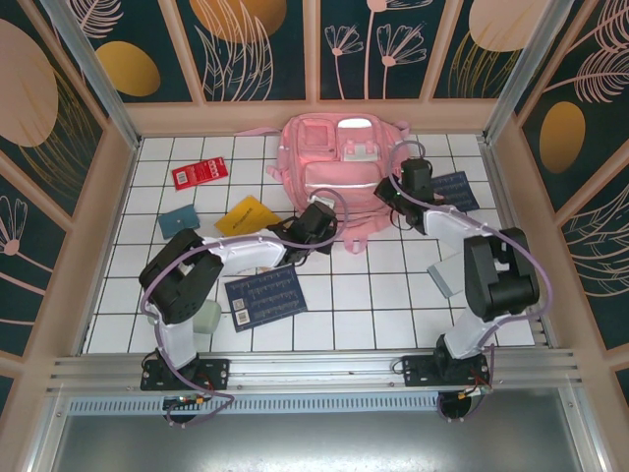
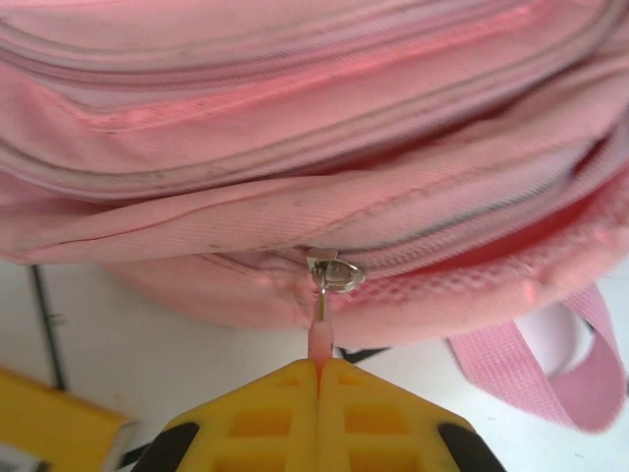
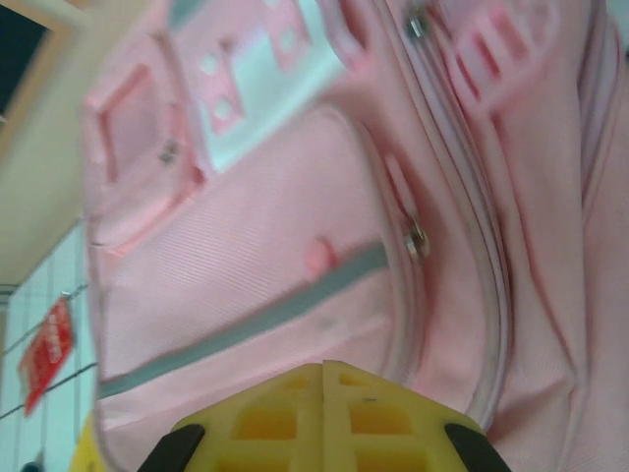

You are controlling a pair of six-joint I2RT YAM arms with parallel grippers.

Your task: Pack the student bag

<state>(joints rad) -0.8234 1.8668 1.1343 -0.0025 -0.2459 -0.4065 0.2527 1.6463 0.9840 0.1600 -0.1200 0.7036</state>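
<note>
Located at upper centre of the top view, lying flat on the white tiled worktop (image 1: 373, 295) against the back wall: large pink fabric backpack (image 1: 339, 167), front pockets facing up.

Left end effector (image 2: 317, 366): yellow jaws pressed together, clamped on the small pink pull tab (image 2: 319, 339) hanging from the metal slider (image 2: 334, 273). Seen in the left wrist view at lower centre, tab straight ahead of the jaws and in line with them.

Right end effector (image 3: 322, 366): jaws together, nothing visible between them. Positioned over the front panel at the right-hand side of the backpack (contact with the fabric not determinable from the blurred right wrist view).

Governing relation: zip line running left to right across the left wrist view, along the backpack edge nearest the arms, roughly crosswise to the direction of the left jaws. Slider near mid-frame, opening apparently begun to its right, where a dark red gap shows. Judged requirement for the coming move: travel sideways along the zip, not a pull straight back. Left arm plainly the nearer one, already on the tab; right arm judged better placed for steadying the body.

Risk assessed: tab slipping from the narrow grip, or the whole backpack dragging across the tiles.

Loose items waiting lower in the top view: yellow booklet (image 1: 248, 215), dark blue book (image 1: 265, 295). Packing itself judged not yet begun.
</note>
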